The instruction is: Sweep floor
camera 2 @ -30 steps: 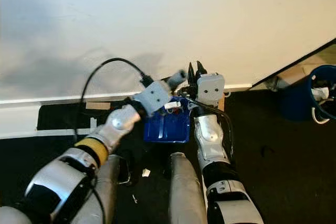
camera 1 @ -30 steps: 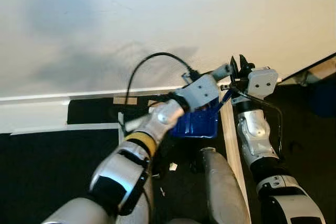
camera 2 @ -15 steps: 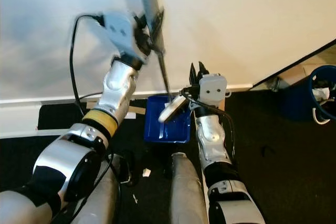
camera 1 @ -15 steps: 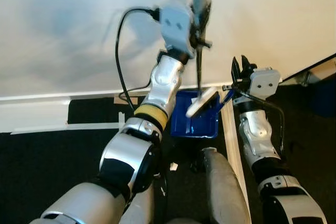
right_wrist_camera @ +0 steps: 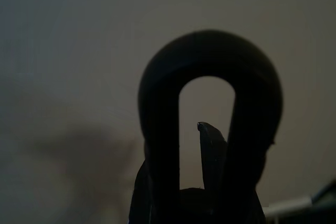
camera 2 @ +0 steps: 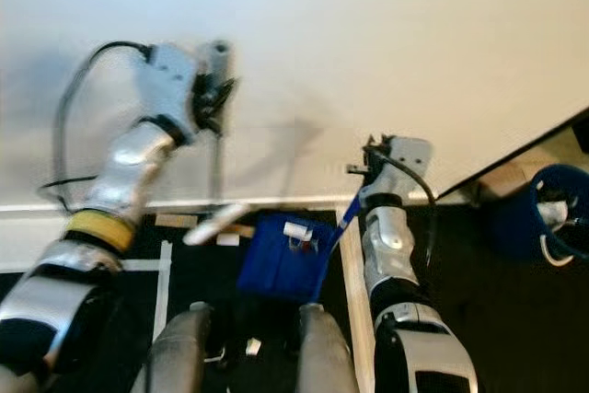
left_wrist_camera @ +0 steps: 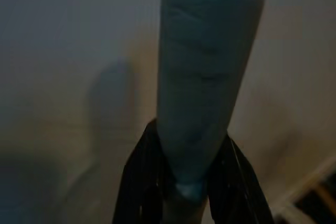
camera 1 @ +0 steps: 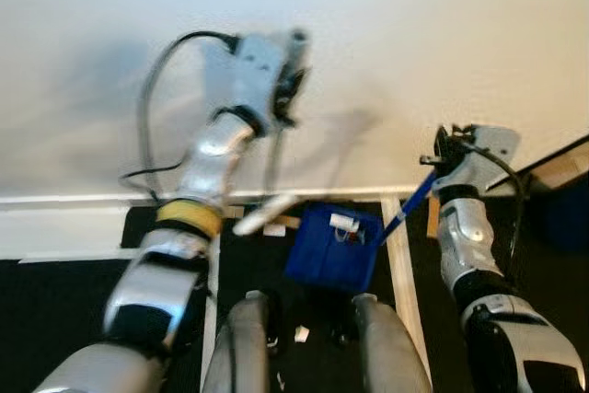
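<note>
The left gripper [camera 1: 293, 89] is clamping the broom handle [left_wrist_camera: 205, 108] above the blue dustpan [camera 1: 333, 250]; the right gripper [camera 1: 440, 147] is gripping the dustpan's looped handle [right_wrist_camera: 210, 124]. Tilting the dustpan risks spilling its collected scraps [camera 1: 345, 225].

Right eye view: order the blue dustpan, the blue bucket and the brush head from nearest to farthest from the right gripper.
From the right gripper:
1. Blue dustpan, just below-left, on the floor.
2. Brush head and blue bucket, on opposite sides: too close to call.
</note>
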`<state>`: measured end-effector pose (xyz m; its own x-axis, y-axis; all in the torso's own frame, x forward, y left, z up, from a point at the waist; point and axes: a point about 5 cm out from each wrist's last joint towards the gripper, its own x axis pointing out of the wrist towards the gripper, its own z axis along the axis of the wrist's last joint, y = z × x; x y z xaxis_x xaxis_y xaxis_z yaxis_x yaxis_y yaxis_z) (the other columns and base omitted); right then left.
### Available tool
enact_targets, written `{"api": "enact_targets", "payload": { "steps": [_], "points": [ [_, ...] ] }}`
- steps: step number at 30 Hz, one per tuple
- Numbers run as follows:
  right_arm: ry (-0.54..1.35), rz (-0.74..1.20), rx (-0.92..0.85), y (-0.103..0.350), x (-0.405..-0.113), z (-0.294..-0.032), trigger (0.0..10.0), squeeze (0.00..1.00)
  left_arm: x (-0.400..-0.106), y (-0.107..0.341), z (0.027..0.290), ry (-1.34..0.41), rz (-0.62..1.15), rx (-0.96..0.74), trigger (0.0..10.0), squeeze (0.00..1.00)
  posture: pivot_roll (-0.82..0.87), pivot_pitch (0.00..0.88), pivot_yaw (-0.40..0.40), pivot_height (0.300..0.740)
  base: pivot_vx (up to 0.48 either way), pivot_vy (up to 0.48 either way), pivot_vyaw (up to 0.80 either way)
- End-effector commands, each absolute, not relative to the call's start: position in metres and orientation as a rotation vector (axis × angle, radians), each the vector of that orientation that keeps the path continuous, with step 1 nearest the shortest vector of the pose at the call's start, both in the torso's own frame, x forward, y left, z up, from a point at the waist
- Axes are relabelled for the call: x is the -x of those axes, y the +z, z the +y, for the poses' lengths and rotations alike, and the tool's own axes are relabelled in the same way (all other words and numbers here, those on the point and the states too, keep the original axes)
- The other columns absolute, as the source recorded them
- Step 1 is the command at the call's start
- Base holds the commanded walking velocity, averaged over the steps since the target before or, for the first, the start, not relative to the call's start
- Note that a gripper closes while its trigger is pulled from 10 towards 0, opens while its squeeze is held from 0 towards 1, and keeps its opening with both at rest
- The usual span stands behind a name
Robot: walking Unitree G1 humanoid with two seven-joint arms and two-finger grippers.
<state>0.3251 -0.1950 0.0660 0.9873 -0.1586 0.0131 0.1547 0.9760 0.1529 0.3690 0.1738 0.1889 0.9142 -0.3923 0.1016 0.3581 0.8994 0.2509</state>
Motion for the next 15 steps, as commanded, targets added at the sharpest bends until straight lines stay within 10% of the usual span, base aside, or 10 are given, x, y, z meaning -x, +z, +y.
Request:
{"api": "enact_targets", "payload": {
  "steps": [1,15],
  "points": [
    [-0.182,0.08,-0.2,0.046,-0.316,-0.197,10.0,0.0,-0.368,0.195,0.182,-0.345,-0.157,-0.213,10.0,0.0,0.16,0.0,-0.056,0.74,0.0,0.0,0.0],
    [-0.075,-0.049,-0.238,0.079,-0.335,-0.211,10.0,0.0,-0.328,0.1,0.28,0.218,0.262,-0.06,10.0,0.0,0.13,0.0,-0.019,0.74,0.0,0.0,0.0]
  ]
}}
